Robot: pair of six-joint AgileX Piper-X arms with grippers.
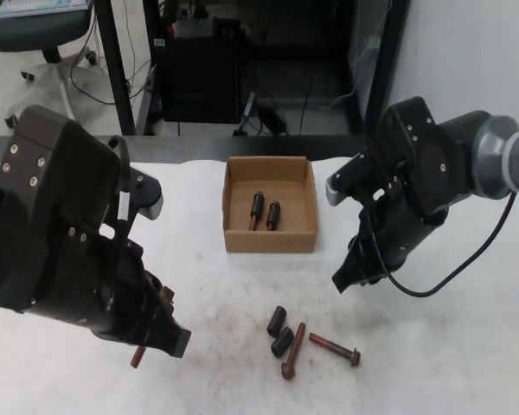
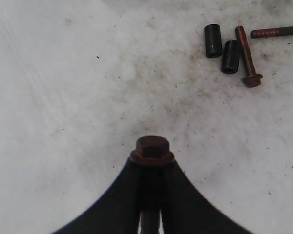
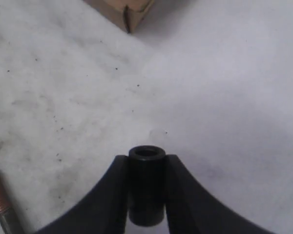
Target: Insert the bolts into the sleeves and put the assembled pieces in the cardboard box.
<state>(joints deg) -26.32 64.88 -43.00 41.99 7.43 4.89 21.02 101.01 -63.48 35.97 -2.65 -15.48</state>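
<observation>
Left tool (image 2: 152, 165), bolt (image 2: 152, 148); box (image 1: 269, 241), two assemblies (image 1: 257, 209)

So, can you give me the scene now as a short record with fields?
Left gripper: shut on a bolt
Right gripper: shut on a sleeve
Cardboard box: two assembled pieces inside
Loose on bench: two sleeves, two bolts
Held pair: not yet joined

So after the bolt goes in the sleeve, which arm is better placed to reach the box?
Right, probably: the right gripper, shut on the sleeve, hangs beside the box; the left gripper, holding the bolt, is farther from it.
</observation>
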